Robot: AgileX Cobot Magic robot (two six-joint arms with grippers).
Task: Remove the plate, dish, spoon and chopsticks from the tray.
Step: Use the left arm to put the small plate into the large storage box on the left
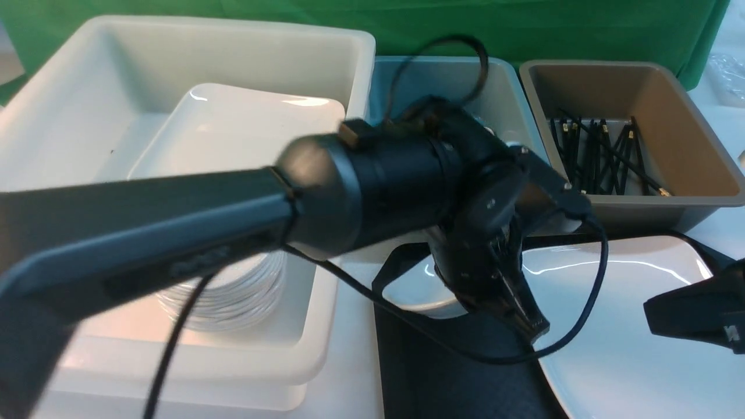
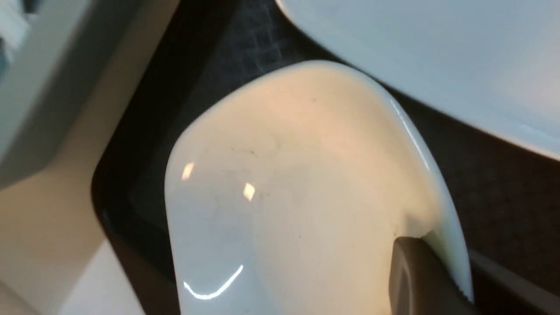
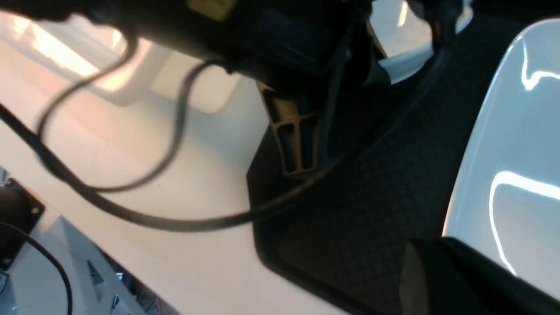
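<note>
Closest to the lens, one finger (image 2: pixel 415 280) of the left gripper (image 1: pixel 518 308) pressed inside the rim of the small white dish (image 2: pixel 284 197), the jaws clenched on that rim. That dish was at the far left corner of the black tray (image 1: pixel 442 372), a strip of tray showing between it and the large plate (image 1: pixel 617 361) on the tray's right side. Over the plate's right part hung the right gripper (image 1: pixel 657 308), jaws closed. Beyond the tray stood a brown tub (image 1: pixel 704 163).
</note>
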